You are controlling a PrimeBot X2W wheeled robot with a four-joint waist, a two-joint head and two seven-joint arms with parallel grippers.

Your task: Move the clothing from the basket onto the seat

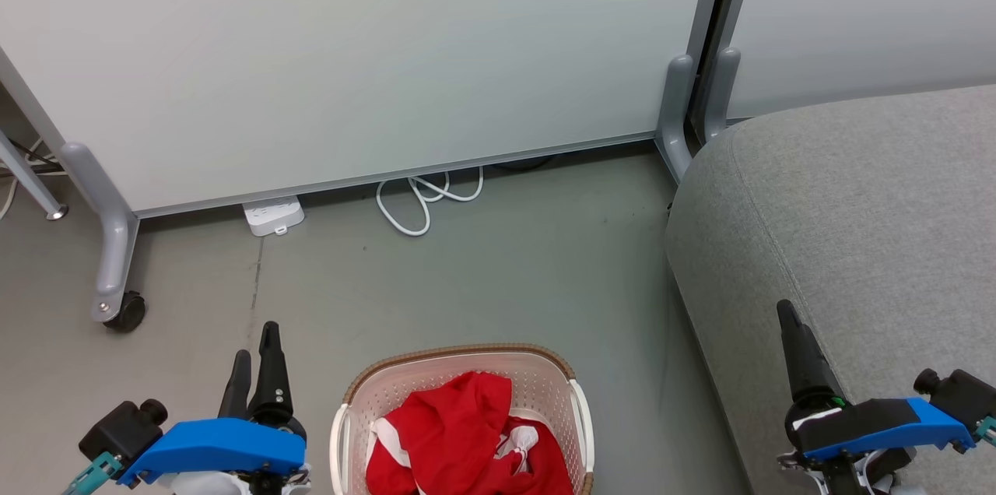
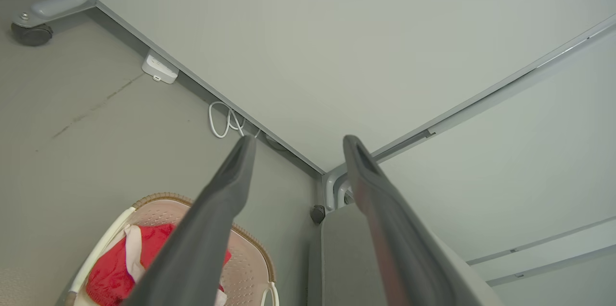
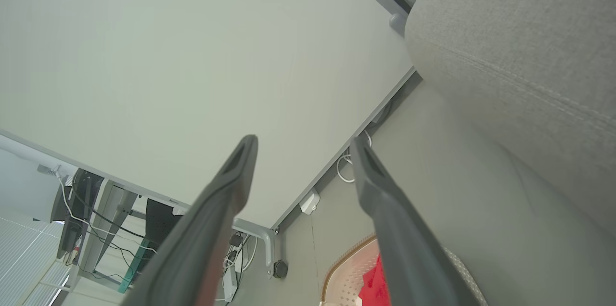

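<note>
Clothing point(image 1: 465, 433) is lying in the basket point(image 1: 465, 355) between the left hand point(image 1: 255, 342) and the right hand point(image 3: 303, 141), both standing open and empty.

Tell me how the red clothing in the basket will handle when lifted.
The clothing lies crumpled in folds, so it will likely droop. It looks thin, probably light. Bunched in the basket, extra fabric may trail up.

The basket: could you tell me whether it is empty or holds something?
Not empty: crumpled red clothing lies inside the basket, seen from the head view.
</note>
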